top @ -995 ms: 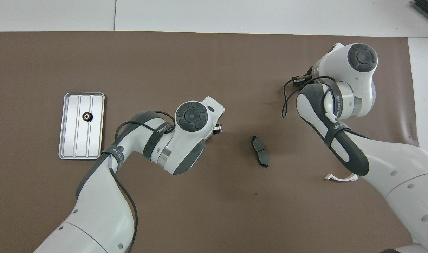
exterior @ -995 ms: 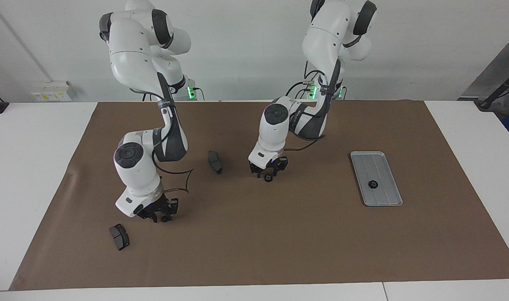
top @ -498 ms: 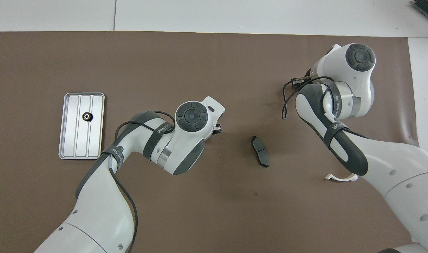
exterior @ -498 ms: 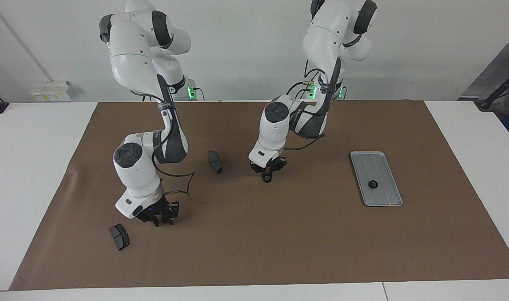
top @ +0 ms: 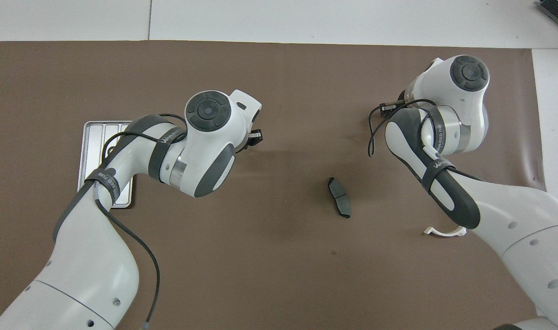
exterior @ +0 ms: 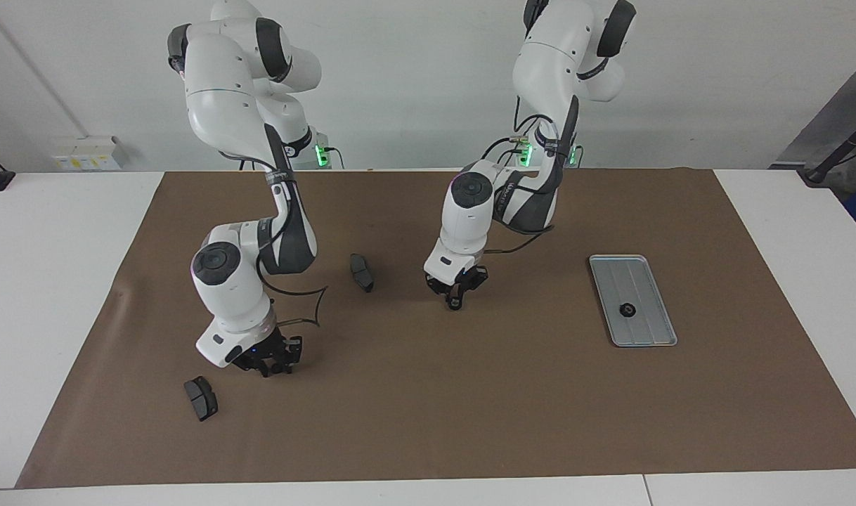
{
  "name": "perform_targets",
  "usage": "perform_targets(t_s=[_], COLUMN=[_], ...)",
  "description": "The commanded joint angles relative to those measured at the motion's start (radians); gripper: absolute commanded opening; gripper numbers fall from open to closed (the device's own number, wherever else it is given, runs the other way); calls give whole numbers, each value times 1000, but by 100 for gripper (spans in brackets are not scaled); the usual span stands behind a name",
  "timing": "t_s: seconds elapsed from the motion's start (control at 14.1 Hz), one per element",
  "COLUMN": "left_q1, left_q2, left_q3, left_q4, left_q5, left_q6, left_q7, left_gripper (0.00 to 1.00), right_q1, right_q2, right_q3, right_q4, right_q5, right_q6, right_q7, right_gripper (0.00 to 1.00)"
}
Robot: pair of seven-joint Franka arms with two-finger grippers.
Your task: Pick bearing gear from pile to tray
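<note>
Left gripper (exterior: pixel 456 303): jaws pressed together, whether on a ring I cannot tell; over the mat (exterior: pixel 428 422), well apart from the tray (exterior: pixel 649 336). One black ring (exterior: pixel 626 309) lies in the tray. Right gripper (exterior: pixel 272 368): jaw state unclear, low beside a dark pad (exterior: pixel 200 398), farthest from the tray.

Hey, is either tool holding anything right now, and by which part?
Left tool seems shut on a tiny black round ring, pinched across its rim. For the right tool, it cannot be told.
</note>
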Motion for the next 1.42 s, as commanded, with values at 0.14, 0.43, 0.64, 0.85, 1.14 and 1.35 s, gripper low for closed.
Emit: perform_targets(t_s=[0.14, 0.43, 0.64, 0.85, 1.14, 1.35], left_q1=[194, 356, 429, 480, 558, 574], left_q2=[-94, -166, -219, -275, -305, -310], left_q3=[-11, -9, -9, -8, -8, -9], left_q4=[-44, -151, -254, -342, -423, -451], left_q5=[2, -1, -2, -2, -2, -2], left_q6=[-118, -138, -131, -123, -71, -25], left_q7=[280, 626, 793, 894, 1026, 1043], left_gripper=[0, 0, 0, 0, 0, 20], right_q1=[-11, -14, -8, 27, 119, 234], right_q2=[3, 1, -23, -77, -138, -140], right_q3=[9, 10, 12, 12, 15, 16], right_q4=[6, 12, 32, 29, 32, 31], right_q5=[13, 16, 29, 23, 26, 28], right_q6=[-30, -45, -89, -140, -223, -200], right_q7=[-36, -37, -19, 122, 344, 522], right_gripper=[0, 0, 0, 0, 0, 0])
